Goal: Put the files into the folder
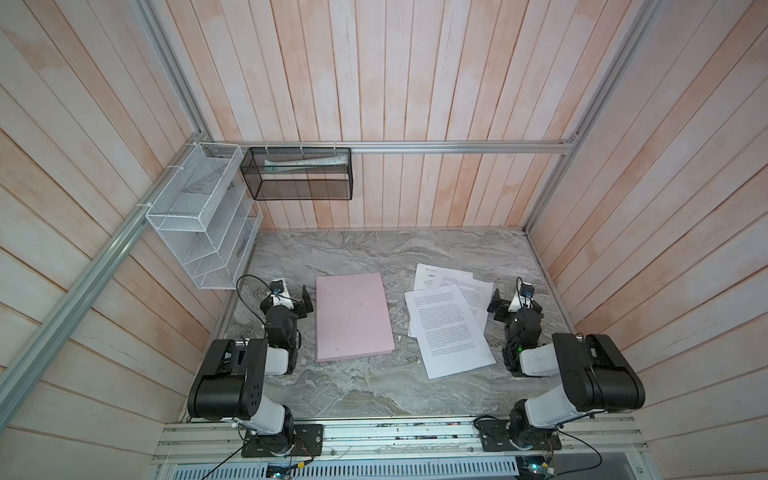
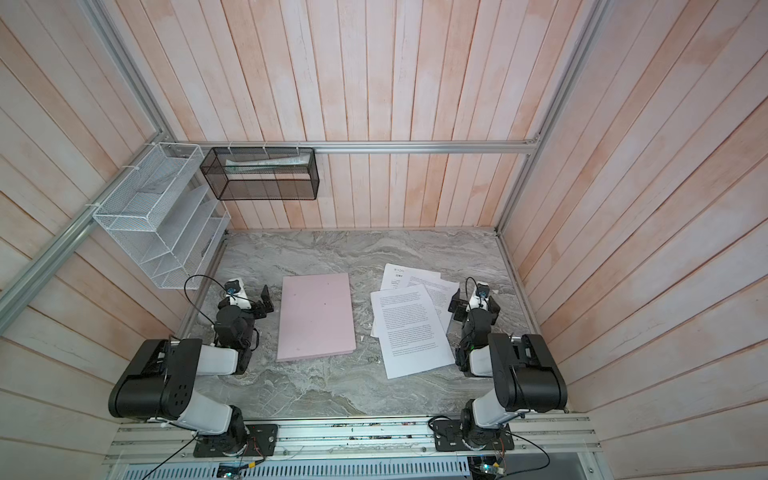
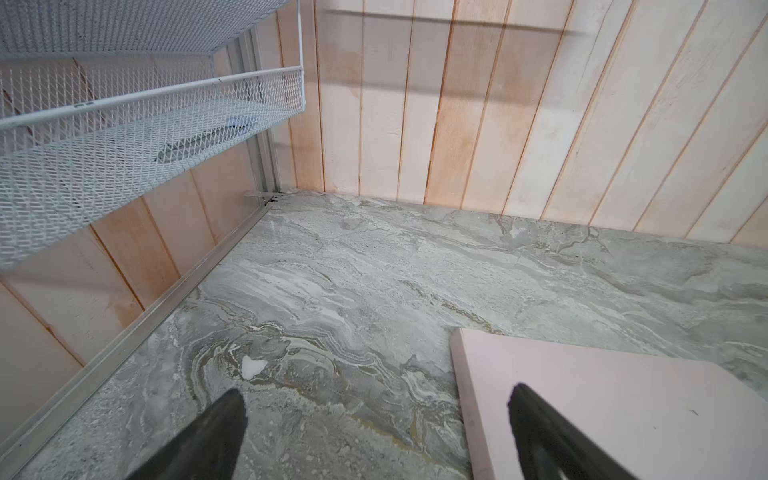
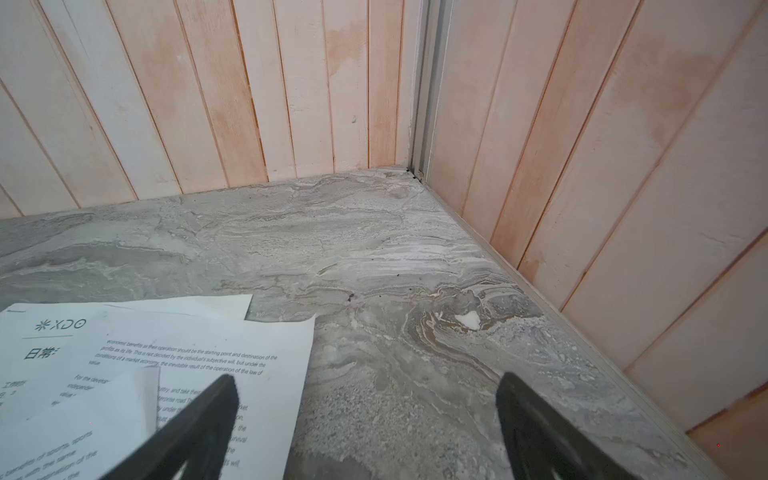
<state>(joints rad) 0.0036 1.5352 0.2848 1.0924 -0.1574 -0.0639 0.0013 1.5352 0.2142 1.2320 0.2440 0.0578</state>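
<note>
The pale pink folder (image 1: 353,318) (image 2: 318,318) lies shut and flat on the marble table, left of centre in both top views. Several white printed files (image 1: 451,324) (image 2: 415,328) lie fanned and overlapping to its right. My left gripper (image 1: 287,300) (image 3: 376,395) hovers beside the folder's left edge, open and empty; one finger hangs over the folder's corner (image 3: 623,415). My right gripper (image 1: 515,303) (image 4: 365,380) sits at the files' right edge, open and empty, with one finger above the topmost sheets (image 4: 187,357).
A white wire-mesh rack (image 1: 199,232) (image 3: 124,124) hangs on the left wall above the table's far left corner. A black mesh basket (image 1: 299,174) with rolled papers hangs on the back wall. Wooden walls enclose three sides of the table (image 1: 374,386).
</note>
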